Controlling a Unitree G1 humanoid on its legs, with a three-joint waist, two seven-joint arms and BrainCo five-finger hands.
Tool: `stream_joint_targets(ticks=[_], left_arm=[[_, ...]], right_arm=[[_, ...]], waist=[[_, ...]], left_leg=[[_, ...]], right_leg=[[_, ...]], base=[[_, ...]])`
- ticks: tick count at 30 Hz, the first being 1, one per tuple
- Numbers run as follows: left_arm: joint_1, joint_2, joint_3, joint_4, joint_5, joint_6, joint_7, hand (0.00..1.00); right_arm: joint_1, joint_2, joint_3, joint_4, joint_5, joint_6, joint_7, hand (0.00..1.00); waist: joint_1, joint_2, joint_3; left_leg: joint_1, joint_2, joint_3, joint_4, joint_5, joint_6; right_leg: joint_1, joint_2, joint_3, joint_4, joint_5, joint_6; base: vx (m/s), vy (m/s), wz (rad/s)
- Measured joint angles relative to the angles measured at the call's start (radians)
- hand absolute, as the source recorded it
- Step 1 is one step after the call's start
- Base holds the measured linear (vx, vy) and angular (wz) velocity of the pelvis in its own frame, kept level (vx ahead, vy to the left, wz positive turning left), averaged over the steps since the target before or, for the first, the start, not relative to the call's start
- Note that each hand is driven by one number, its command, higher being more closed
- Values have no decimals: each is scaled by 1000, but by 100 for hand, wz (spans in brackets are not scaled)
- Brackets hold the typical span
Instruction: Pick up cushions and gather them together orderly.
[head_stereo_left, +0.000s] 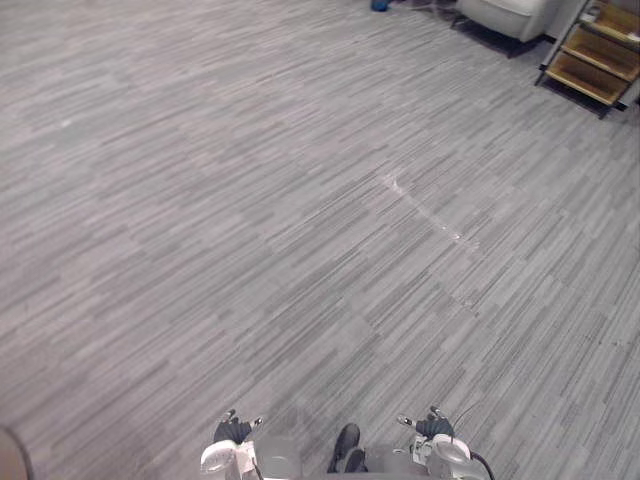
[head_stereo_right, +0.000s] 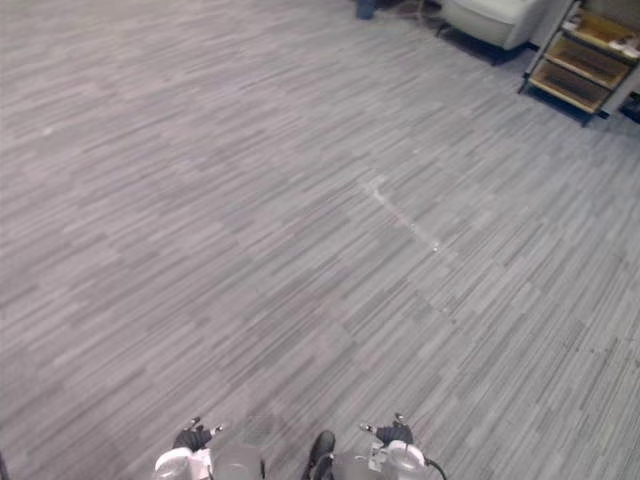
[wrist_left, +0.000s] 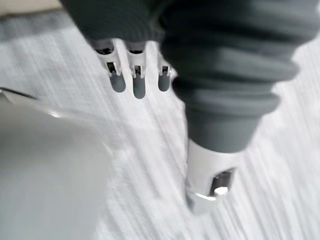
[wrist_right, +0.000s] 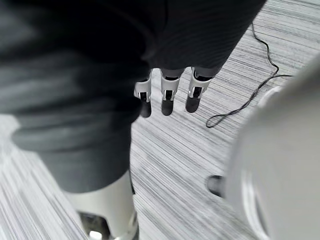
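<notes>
**Both hands empty and low, cushions still to be found**

The left hand (head_stereo_left: 232, 430) hangs at the robot's side at the near edge of the scene. Its silver, dark-tipped fingers (wrist_left: 139, 82) point down at a slant, relaxed and spread away from the thumb, with nothing in them. The right hand (head_stereo_left: 435, 427) mirrors it on the other side. Its fingers (wrist_right: 168, 97) are just as slack and apart, and it holds nothing either. Both palms sit close to the body and well above the grey striped carpet (head_stereo_left: 250, 200) that runs ahead of them.

A thin strip of clear tape crosses the carpet at middle distance, right of centre. At the far right stand a pale upholstered armchair (head_stereo_left: 505, 15) and, just beside it, a slanted wooden shelf unit (head_stereo_left: 595, 52). Where the cushions lie cannot be told from here, so the step in hand is probably to search or walk up to them.

The main risk is probably setting off on a wrong heading, since no target is fixed. If the route leads to the far right corner, the armchair and shelf stand close together, and a swinging arm could clip the shelf. With the hands this low and slack, a hurried reach could also meet a soft cushion with straight fingers and push it away instead of grasping it.
</notes>
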Motion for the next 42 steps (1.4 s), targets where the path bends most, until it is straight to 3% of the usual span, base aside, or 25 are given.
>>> stream_joint_targets(ticks=[3, 4, 6, 7, 8, 11, 14, 15, 16, 18, 20, 23, 25, 27, 29, 30, 32, 34, 35, 36, 37, 38, 39, 40, 42], left_arm=[[-1, -7, -21, -30, 0, -4, 0, 0], [-1, -23, -17, -32, -1, -6, 0, 0], [3, -22, -12, -38, -1, -18, 0, 0], [5, -21, -12, -37, -1, -20, 0, 0], [2, -11, -13, -37, -1, -21, -2, 0], [2, -11, -13, -41, 2, -20, -2, 0], [-11, 5, -42, -13, 15, -6, -1, 0], [-21, 10, -67, 7, 20, 5, 0, 0], [-19, 10, -71, 10, 20, 5, 0, 0], [-34, 3, -85, 24, 23, 8, 0, 0], [-42, -3, -92, 27, 25, 8, -1, 0], [-54, 5, -128, 29, 27, 6, 0, 0], [-52, 8, -134, 43, 28, 6, 2, 0], [-44, -8, -120, 46, 28, 5, 6, 0], [-40, -22, -63, 45, 29, 9, 7, 0], [-26, -30, -61, 40, 30, 8, 7, 0], [-20, -27, -69, 5, 30, 6, 6, 0], [-19, -21, -92, -14, 29, 4, 7, 0], [-10, -23, -95, -29, 27, -2, 6, 0], [-5, -27, -95, -32, 14, -11, 2, 0], [-5, -31, -90, -34, 12, -14, 1, 0], [0, -41, -75, -44, -4, -20, -1, 0], [10, -41, -52, -42, -8, -24, -1, 0], [8, -36, -53, -42, -9, -24, -1, 0], [6, -20, -47, -44, -9, -22, -4, 0]], right_arm=[[-5, -1, 0, -2, 21, 1, -4, 0], [-7, -14, -1, -3, 21, 2, -5, 0], [-6, -17, 1, 5, 21, 4, -5, 0], [-8, -13, 1, 5, 21, 4, -5, 0], [-18, -7, 0, 5, 21, 3, -3, 0], [-10, 1, 3, -12, 20, 1, 0, 0], [17, 8, 2, -16, 20, -3, 4, 0], [52, 10, 0, -52, 21, -1, 3, 0], [57, 9, 1, -57, 20, -3, 2, 0], [59, 12, -17, -82, 21, -9, 2, 0], [49, 9, -51, -78, 21, -9, 1, 0], [29, -9, -80, -44, 22, -7, -3, 0], [37, -32, -92, -24, 33, -3, -4, 0], [36, -41, -133, -4, 41, 0, -7, 0], [45, -44, -129, -10, 49, 0, -7, 0], [45, -51, -107, -27, 63, 2, -13, 0], [42, -37, -107, -27, 75, 3, -21, 0], [38, -34, -107, -26, 99, 4, -24, 0], [20, -35, -109, -15, 101, 2, -25, 0], [-9, -41, -111, 1, 101, 0, -25, 0], [-17, -40, -112, 1, 101, -1, -25, 0], [-21, -47, -113, 2, 99, -1, -25, 0], [-20, -29, -98, 2, 99, 1, -25, 0], [-21, -23, -97, 2, 99, 1, -24, 0], [-1, -3, -92, -4, 97, 4, -20, 0]], waist=[[20, -10, 0], [33, 6, -4], [60, -13, -7], [65, -15, -12], [60, -38, -17], [68, -46, -23], [56, -45, -13], [38, -46, -12], [33, -43, -13], [3, -47, -15], [-14, -45, -17], [-43, -51, -19], [-71, -43, -26], [-69, -1, -48], [-71, 20, -42], [-53, 35, -34], [-29, 22, -21], [-14, 11, -20], [3, 10, -19], [25, 20, -16], [31, 28, -15], [53, 40, -16], [68, 24, -20], [68, 18, -21], [60, -14, -26]], left_leg=[[-89, -68, -2, -338, -9, -11], [-118, -115, -43, -590, 69, -19], [-87, -148, -50, -722, 249, -29], [-78, -157, -45, -733, 278, -14], [-72, -172, -11, -699, 238, 20], [-37, -162, 63, -604, 159, 69], [120, -142, 85, -621, 28, 66], [198, -141, 95, -633, -3, 67], [214, -137, 98, -640, -8, 66], [362, -98, 127, -750, -27, 60], [432, -78, 145, -817, -30, 54], [468, -73, 133, -859, -48, 21], [504, -50, 56, -846, -68, -12], [467, -6, 2, -721, -39, -54], [355, 7, -30, -412, 59, -41], [207, 24, -31, -89, 138, -20], [72, 1, -18, 25, 37, -16], [-10, -43, -8, -41, -9, 4], [-69, -89, -3, -214, -23, 4], [-117, -126, -15, -461, 21, 2], [-129, -135, -24, -534, 48, -3], [-142, -138, -15, -658, 206, -17], [-117, -147, 40, -670, 259, 21], [-113, -156, 49, -662, 240, 29], [-109, -165, 99, -553, 151, 104]], right_leg=[[79, -10, 96, -79, -13, 21], [105, -20, 142, -93, -42, 30], [131, -45, 213, -104, -71, 53], [137, -54, 231, -106, -74, 60], [143, -83, 254, -103, -82, 81], [125, -104, 326, 43, -73, 106], [-110, -120, 302, 678, -3, 294], [-190, -162, 252, 839, -30, 253], [-204, -171, 240, 849, -37, 245], [-298, -209, 101, 721, -79, 190], [-332, -204, 51, 511, -67, 193], [-357, -158, 89, 128, 77, 179], [-340, -120, 127, 81, 236, 112], [-333, -82, 96, 142, 152, 89], [-268, -46, 92, 142, 84, 71], [-168, -14, 115, 94, 54, 43], [-50, -3, 141, 29, 30, 25], [23, -6, 164, -24, 23, 26], [63, -16, 199, -63, 16, 31], [93, -25, 248, -86, -16, 41], [101, -26, 262, -90, -25, 47], [121, -37, 314, -97, -58, 61], [147, -60, 367, -106, -90, 73], [157, -72, 377, -104, -94, 74], [171, -103, 423, -40, -89, 88]], base=[[389, 6, -90], [325, 115, -66], [466, 148, -85], [553, 119, -71], [565, 100, -51], [546, 119, -57], [431, 80, -51], [499, 40, -22], [480, 9, -19], [397, -15, -25], [461, -63, -19], [470, -132, 4], [580, -245, 37], [723, -308, 15], [632, -288, -18], [450, -160, -26], [553, -125, -32], [464, -93, -35], [458, -27, -83], [457, 21, -87], [564, 142, -107], [660, 179, -100], [562, 156, -91], [655, 114, -60], [704, 127, -29]])
